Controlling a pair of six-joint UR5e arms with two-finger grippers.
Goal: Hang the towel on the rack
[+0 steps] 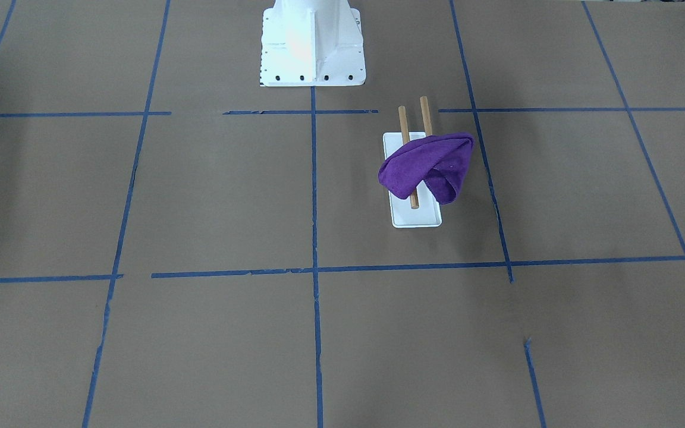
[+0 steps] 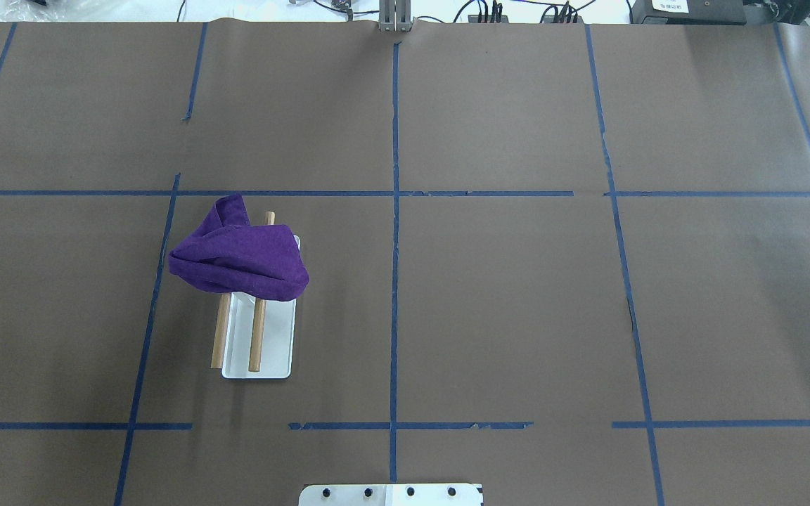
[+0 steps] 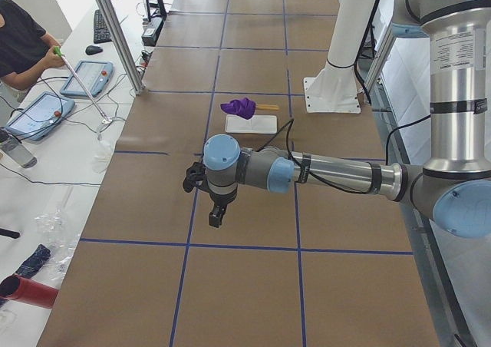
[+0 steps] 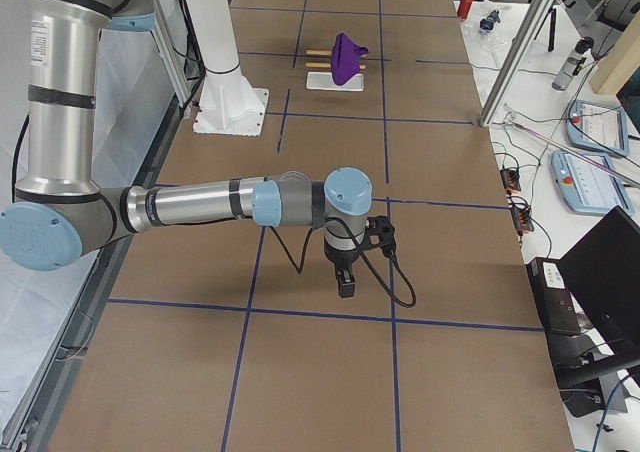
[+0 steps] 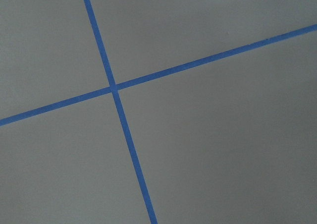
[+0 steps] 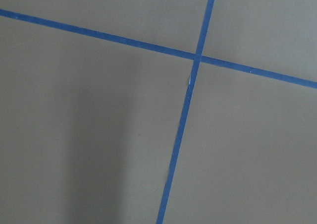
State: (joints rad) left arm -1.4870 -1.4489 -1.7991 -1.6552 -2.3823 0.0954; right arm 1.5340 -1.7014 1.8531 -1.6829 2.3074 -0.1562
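A purple towel [image 1: 429,166] lies bunched over the rack's two brown wooden dowels [image 2: 257,337], above the rack's flat white base [image 2: 271,351]. Towel [image 3: 242,107] and rack [image 3: 257,123] also show small in the side views [image 4: 347,54]. My left gripper [image 3: 217,213] hangs over bare table, far from the rack, and shows only in the exterior left view. My right gripper [image 4: 345,282] hangs over bare table and shows only in the exterior right view. I cannot tell whether either is open or shut. Both wrist views show only brown paper and blue tape lines.
The white bolted robot pedestal [image 1: 311,47] stands at the table's robot side. Blue tape lines grid the brown table [image 2: 517,295]. An operator [image 3: 19,44] sits beside the table with tablets and cables on a side bench.
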